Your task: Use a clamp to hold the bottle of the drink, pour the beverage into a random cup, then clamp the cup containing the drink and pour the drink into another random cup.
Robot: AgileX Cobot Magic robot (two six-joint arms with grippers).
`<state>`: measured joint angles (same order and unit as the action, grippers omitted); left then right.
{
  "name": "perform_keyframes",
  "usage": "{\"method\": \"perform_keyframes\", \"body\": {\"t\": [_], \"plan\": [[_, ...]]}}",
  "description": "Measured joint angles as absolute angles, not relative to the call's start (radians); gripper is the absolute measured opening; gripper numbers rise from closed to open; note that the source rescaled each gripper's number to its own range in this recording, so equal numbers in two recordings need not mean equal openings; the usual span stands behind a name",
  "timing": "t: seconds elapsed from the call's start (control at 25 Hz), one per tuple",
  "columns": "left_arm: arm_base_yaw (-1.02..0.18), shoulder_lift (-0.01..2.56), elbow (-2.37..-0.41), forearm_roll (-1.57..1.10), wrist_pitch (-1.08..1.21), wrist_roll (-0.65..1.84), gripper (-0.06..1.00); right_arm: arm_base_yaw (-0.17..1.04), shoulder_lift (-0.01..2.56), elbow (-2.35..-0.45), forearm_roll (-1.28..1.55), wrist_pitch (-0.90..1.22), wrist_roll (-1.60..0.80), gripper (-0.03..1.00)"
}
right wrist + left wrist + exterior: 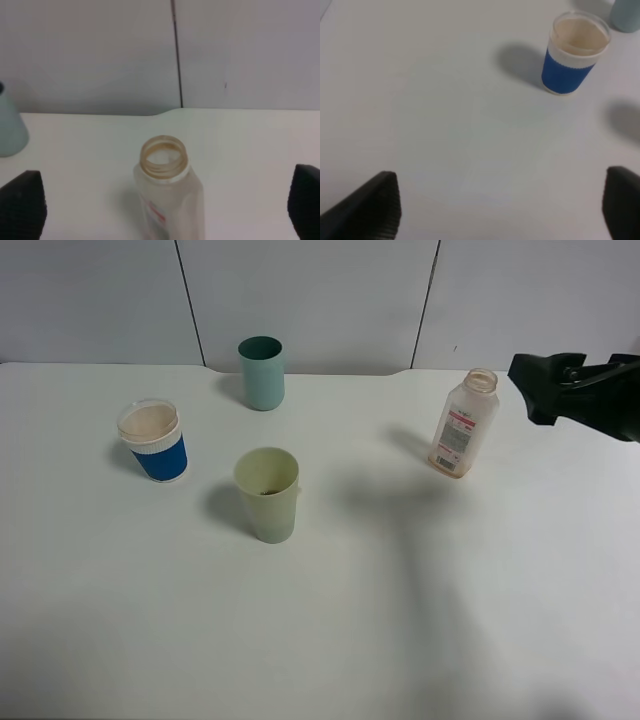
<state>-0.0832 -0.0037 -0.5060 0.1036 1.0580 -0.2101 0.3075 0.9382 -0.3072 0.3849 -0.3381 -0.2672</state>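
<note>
White table [400,620], backed by pale wall panels [310,295]. Item one: bottle [464,424], clear plastic with a red and white label, cap off, upright on the right of the table and well apart from the cups. Item two: teal cup [262,373], upright near the far edge. Item three: cup with a blue band [153,442], upright on the left, tan inside; whether that is drink cannot be told. Item four: pale green cup [268,495], upright near the middle, nearer the camera than the teal cup, with a dark trace low inside. Right gripper [535,390]: black, off the table just to the right of the bottle and level with its neck; in the wrist view its fingers [22,205] stand spread wide with the bottle's open mouth ahead of the gap, not touched, nothing held. Left gripper [495,210]: seen only in its own wrist view, fingers likewise far apart over bare table, holding nothing, with the blue-banded cup ahead and well clear of it.
</note>
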Motion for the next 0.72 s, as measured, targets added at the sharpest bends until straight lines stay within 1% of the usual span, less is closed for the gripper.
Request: {"method": "perform_keyframes", "body": {"t": [0.44,0.72], "plan": [[-0.083,-0.004,-0.506,0.104,1.058,-0.210,0.88,0.308,0.772,-0.317,0.372,-0.081,-0.275,0.93],[-0.083,-0.004,-0.506,0.104,1.058,-0.210,0.88,0.308,0.698,-0.423,0.277,0.123,-0.275,0.93]]}}
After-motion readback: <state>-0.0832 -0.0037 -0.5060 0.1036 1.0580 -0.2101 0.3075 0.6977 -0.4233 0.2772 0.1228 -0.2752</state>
